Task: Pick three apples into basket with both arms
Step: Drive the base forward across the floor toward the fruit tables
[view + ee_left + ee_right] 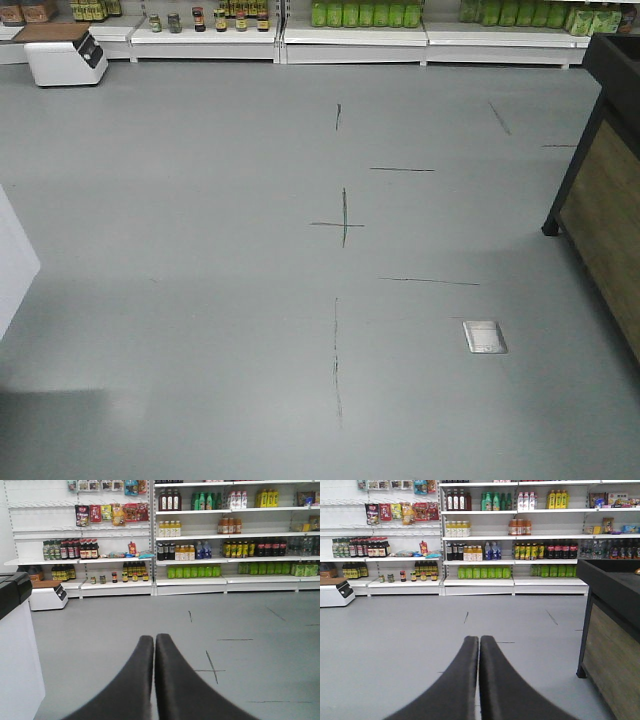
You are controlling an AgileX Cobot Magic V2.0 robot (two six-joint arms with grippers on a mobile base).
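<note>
Zero apples in sight: approach step, nothing picked

Left tool (154, 639): black fingers pressed together along a thin seam, clenched on nothing. Right tool (479, 639): same, clenched and empty. The fingers look matte and rubbery, curved, tapering to blunt tips.

Both wrists point level across the floor (200, 260). It is smooth grey and faintly glossy, crossed by thin dark lines, with a small metal plate (485, 337) set flush. Beyond it stand white shelves (190, 581) of bottles and jars, hard shiny stock.

On the right is a table (607, 650) with a black frame and wood-grain side panel; its top is only partly shown. On the left is a white counter (17, 670).

Neither apples nor basket appear in any view, so I cannot place them. I judge the task to be at its very start: find the fruit. The next move calls for driving or turning the base, perhaps toward the table, then releasing both tools before any reach.
</note>
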